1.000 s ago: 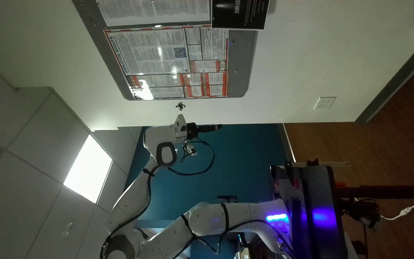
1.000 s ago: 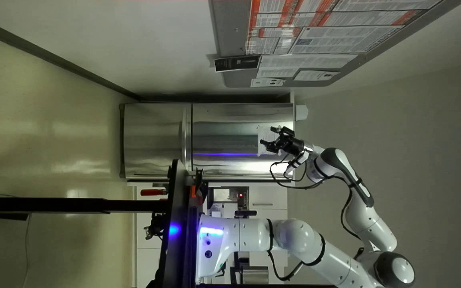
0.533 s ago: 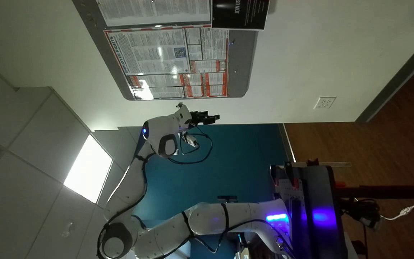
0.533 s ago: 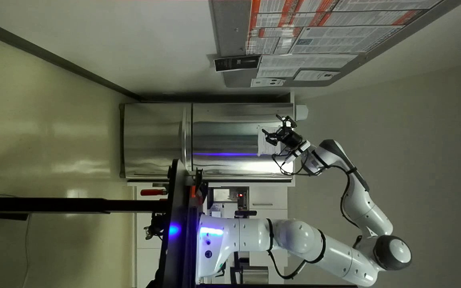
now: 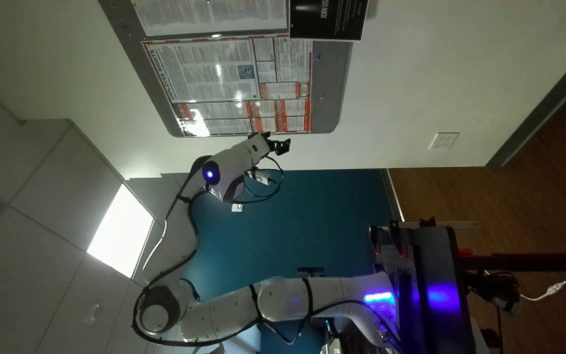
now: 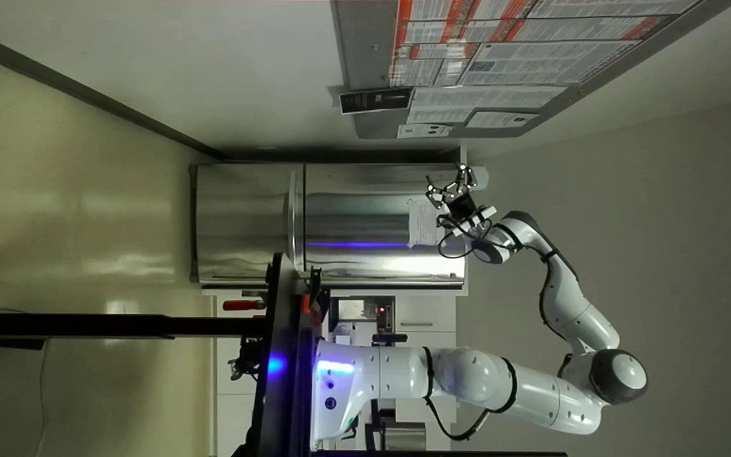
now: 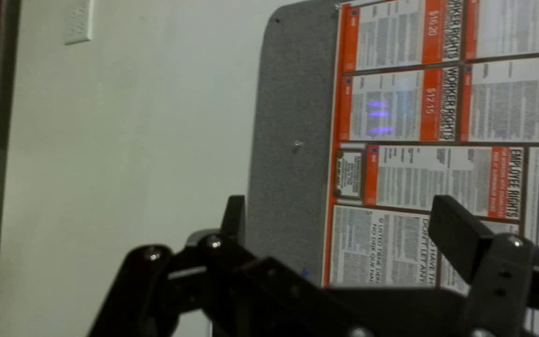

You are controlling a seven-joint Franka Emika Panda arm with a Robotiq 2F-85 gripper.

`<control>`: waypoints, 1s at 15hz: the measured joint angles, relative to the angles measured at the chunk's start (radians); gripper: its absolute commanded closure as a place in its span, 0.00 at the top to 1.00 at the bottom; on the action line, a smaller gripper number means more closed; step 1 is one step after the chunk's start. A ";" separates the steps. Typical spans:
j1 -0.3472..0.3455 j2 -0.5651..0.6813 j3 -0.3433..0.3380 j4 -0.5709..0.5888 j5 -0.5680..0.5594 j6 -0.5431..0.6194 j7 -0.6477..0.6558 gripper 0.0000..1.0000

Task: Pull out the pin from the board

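The board is a grey panel on the wall, covered with orange-marked printed sheets. It shows in both exterior views point(image 5: 329, 88) point(image 6: 365, 51) and in the wrist view point(image 7: 283, 178). A small clear pin point(image 7: 297, 144) sticks in its bare grey strip; it also shows in an exterior view point(image 5: 322, 98). A blue pin point(image 7: 305, 271) is partly behind the finger linkage; it also shows in an exterior view point(image 5: 316, 58). My gripper point(image 7: 339, 220) is open and empty, apart from the board and facing it. It shows in both exterior views point(image 5: 277, 140) point(image 6: 446, 176).
A black sign point(image 5: 327, 19) juts out from the board's edge. A wall outlet point(image 5: 444, 140) sits beside the board. A steel fridge point(image 6: 372, 209) stands beyond the arm. A cable point(image 5: 268, 199) loops loosely from the wrist. The arm's base stands on a dark table point(image 5: 440, 265).
The gripper has moved up in both exterior views, closer to the wall with the board. The wrist has turned so that the fingers face the board more. The fingers stay open.
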 measured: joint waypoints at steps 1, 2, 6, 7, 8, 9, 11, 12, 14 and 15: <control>-0.003 0.017 0.010 0.015 0.081 0.000 -0.061 1.00; -0.007 0.033 0.021 0.027 0.154 -0.001 -0.126 1.00; -0.038 0.085 0.070 0.064 0.352 -0.006 -0.406 1.00; -0.048 0.097 0.082 0.071 0.377 -0.006 -0.473 1.00; -0.058 0.108 0.093 0.078 0.405 -0.006 -0.542 1.00; -0.065 0.118 0.102 0.084 0.445 -0.006 -0.609 1.00; -0.077 0.137 0.114 0.100 0.557 -0.005 -0.730 1.00; -0.082 0.146 0.118 0.108 0.618 -0.005 -0.771 1.00; -0.091 0.165 0.125 0.120 0.724 -0.005 -0.824 1.00; -0.095 0.173 0.129 0.124 0.766 -0.005 -0.840 1.00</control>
